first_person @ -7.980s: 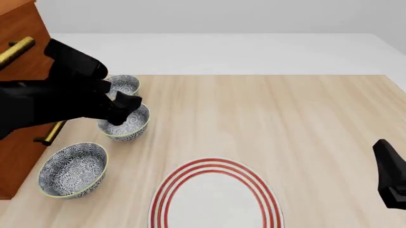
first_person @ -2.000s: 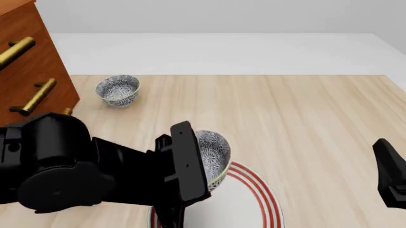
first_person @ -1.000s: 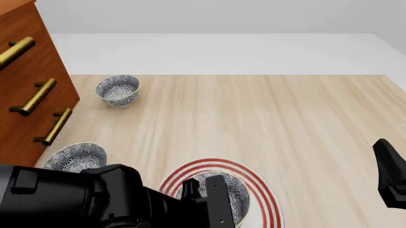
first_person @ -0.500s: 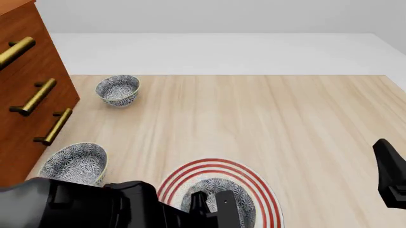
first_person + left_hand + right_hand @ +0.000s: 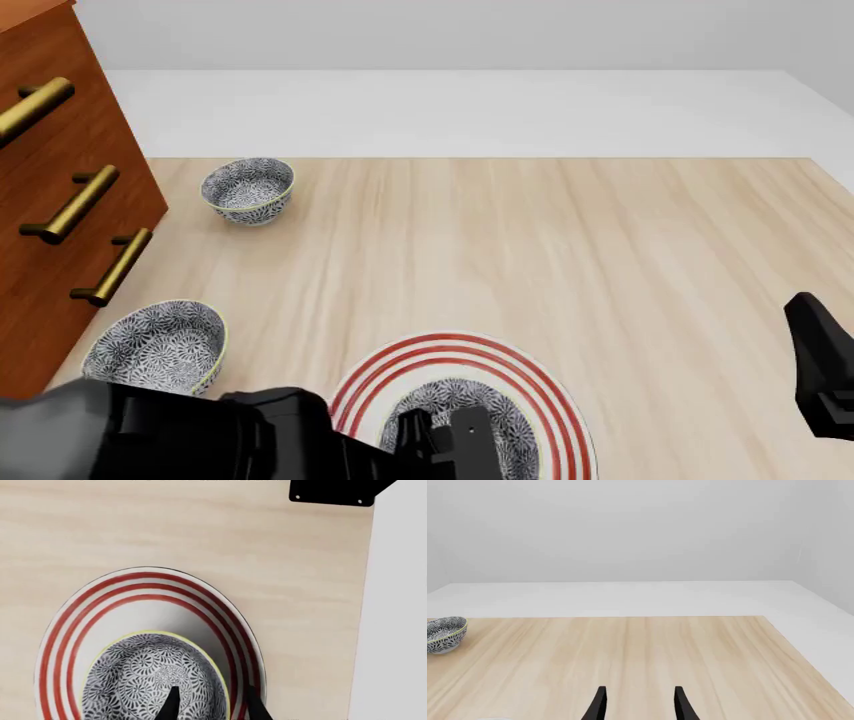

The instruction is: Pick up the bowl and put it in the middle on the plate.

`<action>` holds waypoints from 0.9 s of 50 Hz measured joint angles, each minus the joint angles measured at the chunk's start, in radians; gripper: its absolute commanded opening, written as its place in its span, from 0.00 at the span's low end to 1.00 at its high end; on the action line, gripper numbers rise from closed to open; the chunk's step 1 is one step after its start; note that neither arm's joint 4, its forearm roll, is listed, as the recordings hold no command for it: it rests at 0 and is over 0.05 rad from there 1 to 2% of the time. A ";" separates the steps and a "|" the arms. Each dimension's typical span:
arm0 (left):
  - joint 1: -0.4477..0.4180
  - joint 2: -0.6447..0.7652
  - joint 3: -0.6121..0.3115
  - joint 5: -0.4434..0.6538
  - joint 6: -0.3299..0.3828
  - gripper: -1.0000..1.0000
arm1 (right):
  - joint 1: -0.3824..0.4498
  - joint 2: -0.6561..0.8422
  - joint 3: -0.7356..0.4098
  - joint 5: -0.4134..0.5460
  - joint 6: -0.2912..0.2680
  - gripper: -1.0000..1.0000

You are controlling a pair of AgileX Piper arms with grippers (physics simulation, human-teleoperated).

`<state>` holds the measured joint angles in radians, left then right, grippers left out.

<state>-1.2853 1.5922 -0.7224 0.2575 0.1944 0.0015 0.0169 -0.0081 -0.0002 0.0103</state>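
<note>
- Left gripper (image 5: 210, 707): the two finger tips straddle the rim of the bowl (image 5: 150, 680), one tip inside the bowl and one outside its wall, with a clear gap between them. Whether they are pinching the wall or have let go cannot be told from these views; the contact faces are cut off at the frame edge.
- Judgement: a grip across the rim suits a thin-walled bowl, since it leaves the base free to seat flat.
- Bowl: it sits inside the innermost red ring of the plate (image 5: 143, 587), upright as far as can be seen. In the left wrist view it lies off the plate's centre, with more bare white on one side than on the other.
- Judgement: placement is at or near completion; centring looks approximate only.
- Outward from the plate, the front view shows a second patterned bowl (image 5: 160, 345) near its left and a third bowl (image 5: 248, 189) well beyond it, by the wooden drawer unit (image 5: 60, 180).
- Right gripper (image 5: 638, 702): well to the plate's right, fingers parted over bare tabletop (image 5: 647, 650), holding nothing; judged idle, kept out of the working area.
</note>
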 measured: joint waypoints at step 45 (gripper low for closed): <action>-0.012 -0.154 -0.057 0.155 0.066 1.00 | 0.000 0.000 0.000 0.000 0.000 1.00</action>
<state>-1.2972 1.4386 -0.7795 0.4130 0.2607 0.0014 0.0169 -0.0081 -0.0002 0.0102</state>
